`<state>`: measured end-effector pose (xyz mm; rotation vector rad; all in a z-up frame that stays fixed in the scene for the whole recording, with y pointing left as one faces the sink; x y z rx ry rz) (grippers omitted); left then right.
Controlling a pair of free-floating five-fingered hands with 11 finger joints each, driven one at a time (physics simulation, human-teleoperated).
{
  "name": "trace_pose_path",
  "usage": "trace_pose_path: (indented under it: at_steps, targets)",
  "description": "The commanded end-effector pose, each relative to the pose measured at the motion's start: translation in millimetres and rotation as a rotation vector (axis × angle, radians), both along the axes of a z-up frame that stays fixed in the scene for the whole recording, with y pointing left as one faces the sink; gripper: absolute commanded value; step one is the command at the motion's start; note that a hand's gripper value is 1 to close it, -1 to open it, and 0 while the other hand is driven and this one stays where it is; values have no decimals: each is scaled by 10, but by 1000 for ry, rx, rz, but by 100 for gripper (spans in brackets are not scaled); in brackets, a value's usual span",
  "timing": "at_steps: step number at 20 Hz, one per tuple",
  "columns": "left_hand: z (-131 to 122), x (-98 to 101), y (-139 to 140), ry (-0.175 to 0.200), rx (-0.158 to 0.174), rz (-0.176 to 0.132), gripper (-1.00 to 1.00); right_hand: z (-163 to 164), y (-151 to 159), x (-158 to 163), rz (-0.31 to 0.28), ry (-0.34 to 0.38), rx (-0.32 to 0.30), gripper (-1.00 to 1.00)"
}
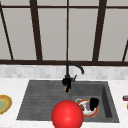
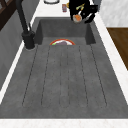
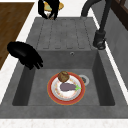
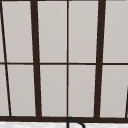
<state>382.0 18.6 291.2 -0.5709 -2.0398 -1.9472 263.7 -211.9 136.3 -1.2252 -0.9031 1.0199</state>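
My left hand (image 1: 66,82) hangs in the air over the middle of the sink, in front of the faucet, fingers curled round a small orange thing (image 1: 65,88). In the left side view this hand (image 2: 80,10) is at the top, with the orange thing (image 2: 77,18) under it. My right hand (image 1: 94,103) hovers open above the basin's front part, fingers pointing down. Below it lies a red-rimmed white plate (image 3: 53,96) with a brown round food (image 3: 63,76) and a purple eggplant (image 3: 67,87). The right side view has the right hand (image 3: 23,54) above the basin's front wall.
A black faucet (image 1: 73,67) stands behind the sink, whose ribbed drainboard (image 1: 40,100) lies left of the basin. A big red ball (image 1: 67,115) shows low in the front view only. A yellow-rimmed plate (image 1: 3,103) lies on the left counter, and a small item (image 1: 125,98) on the right.
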Motion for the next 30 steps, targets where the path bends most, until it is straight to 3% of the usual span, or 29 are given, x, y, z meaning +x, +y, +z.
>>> trace_pose_path:
  at_steps: [1,15,17,22,25,28,30]
  targets:
    - [-109,100,-309,0,13,0,100,0,0,0,0,0,0,0]
    - [-723,376,-1442,-1,39,2,100,0,0,0,0,0,0,0]
    - [-926,446,-1520,1,11,41,100,0,0,0,0,0,0,0]
    - [-1325,637,-1744,27,-7,65,100,0,0,0,0,0,0,0]
    - [-1573,797,-1797,20,-2,68,100,0,0,0,0,0,0,0]
    - [-1822,983,-1818,0,6,12,100,0,0,0,0,0,0,0]
    - [-1987,1035,-1824,0,5,3,100,0,0,0,0,0,0,0]
